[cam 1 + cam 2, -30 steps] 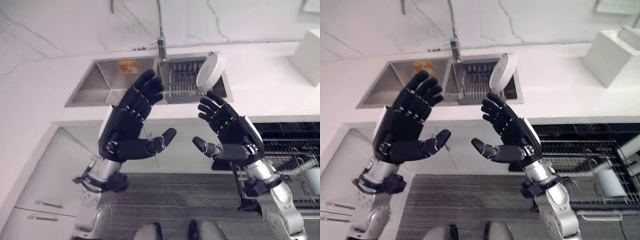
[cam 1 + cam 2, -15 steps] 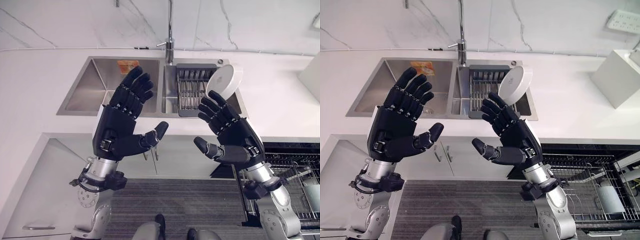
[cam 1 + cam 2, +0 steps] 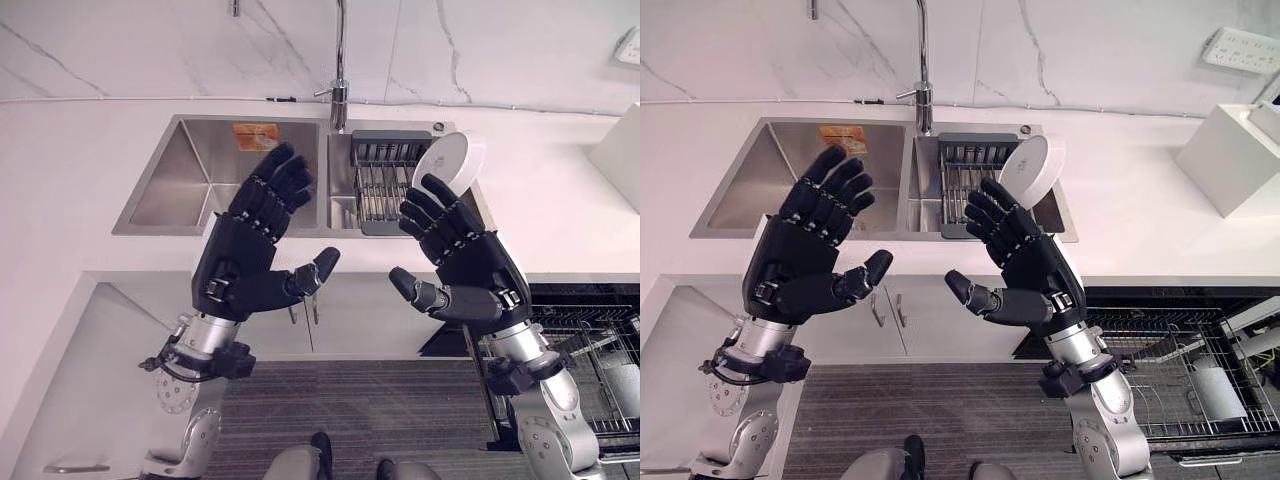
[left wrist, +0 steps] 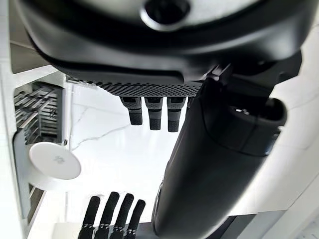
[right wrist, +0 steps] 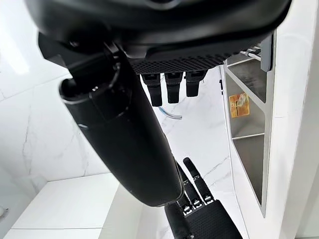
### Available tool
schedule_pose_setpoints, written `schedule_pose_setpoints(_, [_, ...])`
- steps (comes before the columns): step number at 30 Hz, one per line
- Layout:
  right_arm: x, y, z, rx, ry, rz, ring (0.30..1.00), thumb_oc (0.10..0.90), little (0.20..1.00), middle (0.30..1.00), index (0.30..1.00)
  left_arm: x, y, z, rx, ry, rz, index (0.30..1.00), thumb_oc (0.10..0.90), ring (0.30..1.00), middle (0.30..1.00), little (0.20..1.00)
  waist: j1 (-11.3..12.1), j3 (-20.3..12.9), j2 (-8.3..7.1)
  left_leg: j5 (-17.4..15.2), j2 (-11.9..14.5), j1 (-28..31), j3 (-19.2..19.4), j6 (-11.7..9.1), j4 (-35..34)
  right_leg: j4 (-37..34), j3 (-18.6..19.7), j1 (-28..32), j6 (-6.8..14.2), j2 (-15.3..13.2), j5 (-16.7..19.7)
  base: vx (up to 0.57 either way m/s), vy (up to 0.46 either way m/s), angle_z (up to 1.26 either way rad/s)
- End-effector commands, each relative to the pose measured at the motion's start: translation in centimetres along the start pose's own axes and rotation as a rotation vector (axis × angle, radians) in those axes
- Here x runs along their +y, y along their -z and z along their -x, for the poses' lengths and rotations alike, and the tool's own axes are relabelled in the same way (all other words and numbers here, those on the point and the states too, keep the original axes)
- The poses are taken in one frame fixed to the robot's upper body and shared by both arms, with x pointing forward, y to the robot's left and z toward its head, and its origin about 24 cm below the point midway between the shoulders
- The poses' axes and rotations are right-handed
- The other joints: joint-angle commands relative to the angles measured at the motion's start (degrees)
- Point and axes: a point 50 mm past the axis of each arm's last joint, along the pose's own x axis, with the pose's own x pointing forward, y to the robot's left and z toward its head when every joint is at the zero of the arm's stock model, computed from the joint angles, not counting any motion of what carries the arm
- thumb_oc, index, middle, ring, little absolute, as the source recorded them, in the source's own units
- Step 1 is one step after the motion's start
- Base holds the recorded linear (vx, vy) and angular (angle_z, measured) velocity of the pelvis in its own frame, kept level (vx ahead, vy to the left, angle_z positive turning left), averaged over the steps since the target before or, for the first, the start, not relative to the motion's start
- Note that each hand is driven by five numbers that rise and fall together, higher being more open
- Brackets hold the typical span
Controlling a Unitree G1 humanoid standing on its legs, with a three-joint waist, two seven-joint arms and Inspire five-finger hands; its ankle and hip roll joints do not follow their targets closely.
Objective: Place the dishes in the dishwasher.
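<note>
Both arms are raised before the sink, palms facing each other. The left hand (image 3: 245, 265) and the right hand (image 3: 470, 270) are spread with straight fingers and hold nothing; neither touches a dish. This reads as a ready pose before a reach, not a grasp.

The white plate (image 3: 450, 163) stands tilted on its edge in the dark drying rack (image 3: 385, 175) that sits in the right basin of the steel sink (image 3: 190, 180), at the rack's right end. It leans that way probably because the rack's slots hold dishes upright to drain; its exposed rim offers a place to pinch. The right hand's fingertips overlap the plate's lower edge in the head views, but the hand appears nearer the camera and apart from it.

The pulled-out dishwasher rack (image 3: 1170, 380) lies low at the near right, below the white tabletop (image 3: 70, 190); the right arm is judged the natural carrier. The task is at its start.

The right eye view shows more of the dishwasher rack, with a pale cup-like item (image 3: 1215, 385) in it, and a white box (image 3: 1230, 155) on the tabletop at far right. The left wrist view shows the plate (image 4: 55, 160) from its underside, with the other hand's fingertips (image 4: 112, 219) below it.
</note>
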Motion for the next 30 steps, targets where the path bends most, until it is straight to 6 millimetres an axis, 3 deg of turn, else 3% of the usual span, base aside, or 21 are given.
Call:
schedule_pose_setpoints(1, [1.3, -3.5, -1.5, -0.247, -0.081, 0.045, 0.9, 0.8, 0.9, 0.9, 0.9, -0.9, -3.4, -1.3, -0.176, 0.099, -0.093, 0.9, 0.8, 0.9, 0.9, 0.9, -0.9, -3.76, 0.27, -5.18, -0.17, 4.68, -2.8, -2.98, -4.72, 4.14, -3.55, 1.17, -0.34, 3.17, 1.29, 0.07, 0.01, 0.05])
schedule_pose_setpoints(3, [1.3, -3.3, -1.6, -0.23, -0.09, 0.057, 0.9, 0.8, 0.9, 0.9, 0.9, -0.8, -3.5, -1.5, -0.178, 0.09, -0.093, 0.9, 0.8, 0.9, 0.9, 0.9, -0.81, -3.76, 0.37, -4.94, 0.0, 4.55, -3.24, -3.53, -4.72, -1.43, -4.9, 1.72, -1.15, 2.63, 0.0, 0.07, -0.075, -0.03])
schedule_pose_setpoints(4, [1.3, -3.2, -1.6, -0.222, -0.104, 0.062, 0.9, 0.8, 0.9, 0.9, 0.9, -0.6, -3.7, -1.7, -0.185, 0.083, -0.097, 0.9, 0.8, 0.9, 0.9, 0.9, -0.71, -3.63, 0.42, -4.92, 0.21, 4.75, -3.73, -4.05, -4.72, -9.92, -6.11, 2.51, -1.8, 1.38, -0.04, 0.07, -0.216, -0.17])
schedule_pose_setpoints(5, [1.2, -3.2, -1.7, -0.223, -0.12, 0.06, 0.9, 0.8, 0.9, 0.9, 0.9, -0.4, -3.7, -1.7, -0.185, 0.071, -0.106, 0.9, 0.8, 0.9, 0.9, 0.9, -1.02, -3.01, -0.03, -5.42, 0.22, 5.48, -3.23, -4.44, -4.72, -12.6, -5.85, 0.73, -1.31, -1.13, 0.58, 0.07, -0.267, -0.33])
schedule_pose_setpoints(7, [1.4, -3.3, -2.3, -0.23, -0.144, 0.04, 0.9, 0.8, 0.9, 0.9, 0.9, -0.3, -3.8, -1.8, -0.184, 0.05, -0.129, 0.9, 0.8, 0.9, 0.9, 0.9, -1.18, -2.44, -0.82, -6.9, 0.36, 6.93, -1.1, -4.9, -4.72, -12.6, -4.49, -4.64, 0.42, -5.78, 4.47, 0.07, -0.296, -0.38])
schedule_pose_setpoints(8, [1.6, -3.3, -2.7, -0.235, -0.155, 0.029, 0.9, 0.8, 0.9, 0.9, 0.9, -0.4, -3.8, -1.8, -0.185, 0.042, -0.14, 0.9, 0.8, 0.9, 0.9, 0.9, -1.3, -2.0, -0.56, -7.44, 0.97, 7.69, -0.44, -4.9, -4.72, -12.6, -4.35, -6.16, 0.76, -6.57, 5.82, 0.1, -0.368, -0.37])
schedule_pose_setpoints(10, [1.7, -3.5, -2.8, -0.236, -0.164, 0.036, 0.9, 0.8, 0.9, 0.9, 0.9, -0.3, -3.8, -1.6, -0.188, 0.035, -0.137, 0.9, 0.8, 0.9, 0.9, 0.9, -1.71, -2.18, -0.84, -8.25, 1.12, 8.04, -0.74, -4.93, -4.72, -12.6, -1.54, -7.04, 1.44, -5.97, 4.5, 0.1, -0.36, -0.16])
schedule_pose_setpoints(12, [1.8, -3.7, -2.9, -0.235, -0.158, 0.038, 0.9, 0.8, 0.9, 0.9, 0.9, -0.4, -3.8, -1.4, -0.184, 0.05, -0.089, 0.9, 0.8, 0.9, 0.9, 0.9, -1.84, -2.75, -1.15, -8.72, 1.81, 8.55, -0.27, -5.37, -4.72, -12.6, -1.41, -6.97, 1.9, -5.57, 4.12, 0.12, -0.399, 0.19])
schedule_pose_setpoints(20, [0.9, -4.7, -2.5, -0.245, -0.07, 0.11, 0.9, 0.8, 0.9, 0.9, 0.9, -1.2, -3.5, -1.0, -0.194, 0.158, 0.122, 0.9, 0.8, 0.9, 0.9, 0.9, -3.95, -4.72, -0.83, -7.9, 7.63, 12.05, 1.26, -8.8, -4.72, -12.6, -1.37, -4.72, -1.68, -1.61, 0.87, 0.12, -0.364, 0.11])
schedule_pose_setpoints(22, [0.6, -4.8, -2.3, -0.239, -0.052, 0.122, 0.9, 0.8, 0.9, 0.9, 0.9, -1.5, -3.6, -0.9, -0.209, 0.172, 0.139, 0.9, 0.8, 0.9, 0.9, 0.9, -4.22, -5.12, -1.2, -7.41, 6.87, 13.54, 0.89, -9.36, -4.72, -12.6, -0.46, -4.55, -2.45, -1.19, 0.72, 0.09, -0.215, 0.24])
schedule_pose_setpoints(24, [0.3, -4.7, -1.9, -0.226, -0.037, 0.153, 0.9, 0.8, 0.9, 0.9, 0.9, -1.6, -3.8, -0.8, -0.23, 0.178, 0.147, 0.9, 0.8, 0.9, 0.9, 0.9, -3.74, -4.87, -2.01, -3.19, 5.41, 14.13, 0.98, -9.73, -4.72, -12.6, -0.17, -3.39, -3.35, -1.52, 0.17, 0.08, -0.117, 0.01])
schedule_pose_setpoints(26, [0.1, -4.9, -1.8, -0.224, -0.036, 0.193, 0.9, 0.8, 0.9, 0.9, 0.9, -1.6, -4.1, -0.8, -0.264, 0.181, 0.146, 0.9, 0.8, 0.9, 0.9, 0.9, -4.07, -4.08, -1.33, -4.28, 6.84, 10.62, 2.27, -9.46, -4.72, -12.6, -2.16, -2.3, -2.95, -1.71, -0.28, -0.02, 0.073, -0.08])
schedule_pose_setpoints(28, [-0.1, -5.0, -1.8, -0.231, -0.018, 0.217, 0.9, 0.8, 0.9, 0.9, 0.9, -1.7, -4.4, -0.9, -0.295, 0.203, 0.142, 0.9, 0.8, 0.9, 0.9, 0.9, -4.22, -3.63, 0.32, -2.34, 9.58, 6.13, 2.76, -11.21, -4.72, -12.6, -4.92, -1.67, -2.56, -1.83, -1.07, -0.05, 0.142, 0.19])
schedule_pose_setpoints(30, [-0.7, -5.3, -1.8, -0.239, -0.006, 0.213, 0.9, 0.8, 0.9, 0.9, 0.9, -2.0, -4.6, -1.3, -0.323, 0.222, 0.104, 0.9, 0.8, 0.9, 0.9, 0.9, -4.27, -3.6, 0.47, -1.67, 10.57, 5.07, 2.96, -11.54, -4.72, -12.6, -6.59, -0.78, -2.32, -3.18, -2.12, 0.01, 0.163, 0.37])
